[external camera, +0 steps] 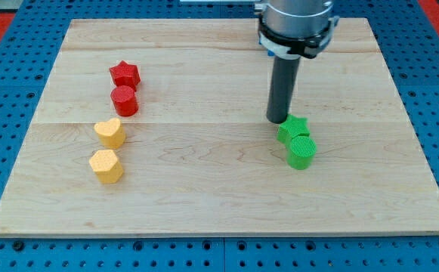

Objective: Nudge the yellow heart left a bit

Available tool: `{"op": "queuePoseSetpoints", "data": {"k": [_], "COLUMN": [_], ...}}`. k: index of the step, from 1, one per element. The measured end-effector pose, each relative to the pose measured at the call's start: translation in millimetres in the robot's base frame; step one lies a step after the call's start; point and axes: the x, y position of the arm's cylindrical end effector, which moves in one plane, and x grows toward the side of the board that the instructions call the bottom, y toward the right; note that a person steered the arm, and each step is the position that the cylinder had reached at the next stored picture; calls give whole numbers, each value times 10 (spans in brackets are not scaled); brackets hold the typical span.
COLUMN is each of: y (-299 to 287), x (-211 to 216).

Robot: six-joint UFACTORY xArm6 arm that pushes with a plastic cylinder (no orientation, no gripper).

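The yellow heart [109,131] lies on the wooden board at the view's left, just below the red cylinder [125,100]. A second yellow block [106,165], roughly hexagonal, lies just below the heart. My tip [278,119] rests on the board right of centre, touching or nearly touching the upper left of the green star [293,128]. The tip is far to the right of the yellow heart.
A red star [125,74] sits above the red cylinder. A green cylinder [301,151] sits against the green star's lower right. The wooden board [204,196] lies on a blue perforated table.
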Motion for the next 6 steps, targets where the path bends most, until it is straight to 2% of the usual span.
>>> {"op": "queuePoseSetpoints", "data": {"k": [2,3,5,6], "y": [89,49,-1524,-2236], "x": [225,202,-85,50]}}
